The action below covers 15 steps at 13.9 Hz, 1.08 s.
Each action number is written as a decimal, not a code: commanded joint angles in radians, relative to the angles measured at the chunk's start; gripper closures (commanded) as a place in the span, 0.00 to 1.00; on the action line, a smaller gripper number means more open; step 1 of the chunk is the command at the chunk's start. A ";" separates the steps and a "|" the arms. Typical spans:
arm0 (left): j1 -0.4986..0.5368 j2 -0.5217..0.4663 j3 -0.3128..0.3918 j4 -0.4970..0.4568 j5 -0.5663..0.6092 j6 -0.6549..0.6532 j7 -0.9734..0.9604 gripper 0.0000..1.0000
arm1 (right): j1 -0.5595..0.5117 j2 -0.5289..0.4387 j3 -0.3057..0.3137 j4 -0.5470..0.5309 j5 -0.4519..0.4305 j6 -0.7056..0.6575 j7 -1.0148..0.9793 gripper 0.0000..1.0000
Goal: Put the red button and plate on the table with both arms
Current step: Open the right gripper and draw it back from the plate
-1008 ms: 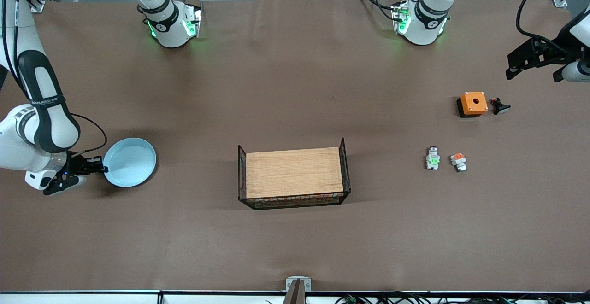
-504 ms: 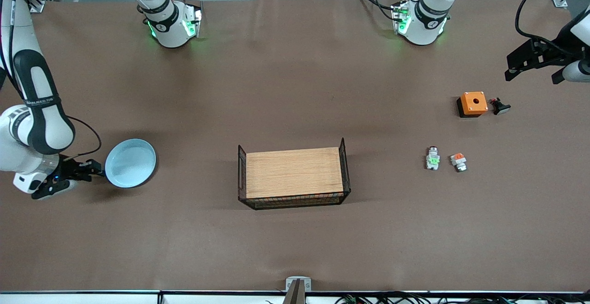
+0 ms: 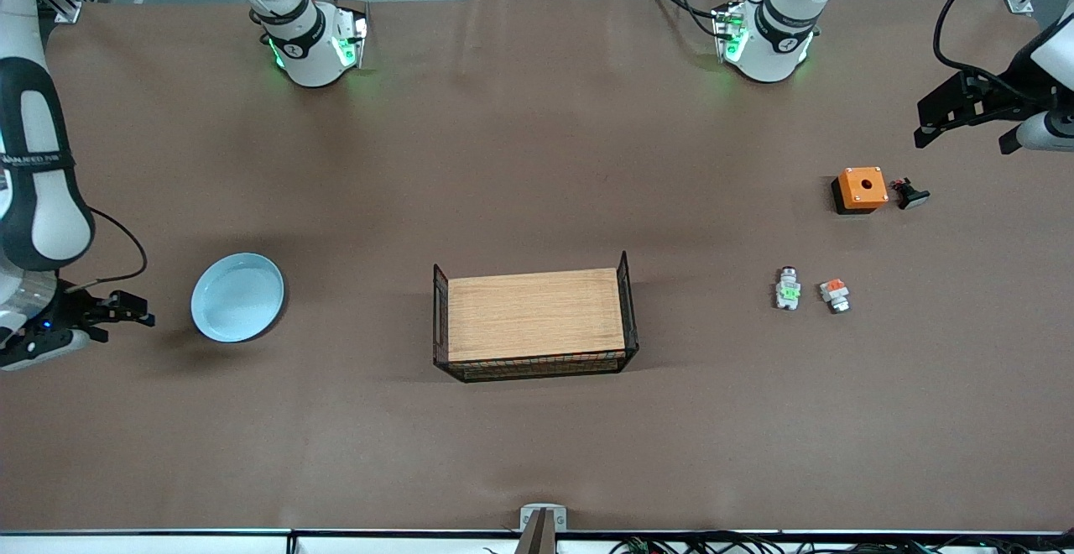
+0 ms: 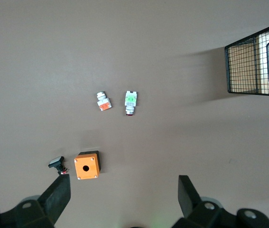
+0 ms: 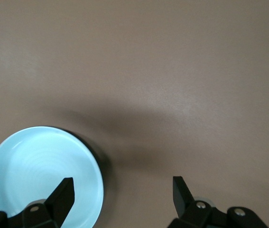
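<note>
The pale-blue plate (image 3: 238,297) (image 5: 34,175) lies flat on the brown table (image 3: 537,159) toward the right arm's end. My right gripper (image 3: 138,308) (image 5: 123,185) is open and empty, a short gap from the plate's rim on the side of the table's end. The red button (image 3: 787,289) (image 4: 131,100), a small white-grey part with a green patch, lies on the cloth toward the left arm's end. My left gripper (image 3: 923,124) (image 4: 125,183) hangs open and empty, high over the table near that end, well clear of the button.
A similar part with an orange patch (image 3: 835,295) lies beside the button. An orange box with a hole (image 3: 861,189) and a small black part (image 3: 910,194) sit farther from the front camera. A wooden board with black wire ends (image 3: 535,316) stands mid-table.
My right gripper opened off the plate's rim and drew back toward the table's end. The plate stayed on the cloth. The left arm barely moved.
</note>
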 commanded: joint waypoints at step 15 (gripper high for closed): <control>0.001 -0.018 -0.003 -0.018 -0.006 0.014 -0.003 0.00 | 0.289 -0.402 0.006 0.172 -0.128 -0.707 0.801 0.01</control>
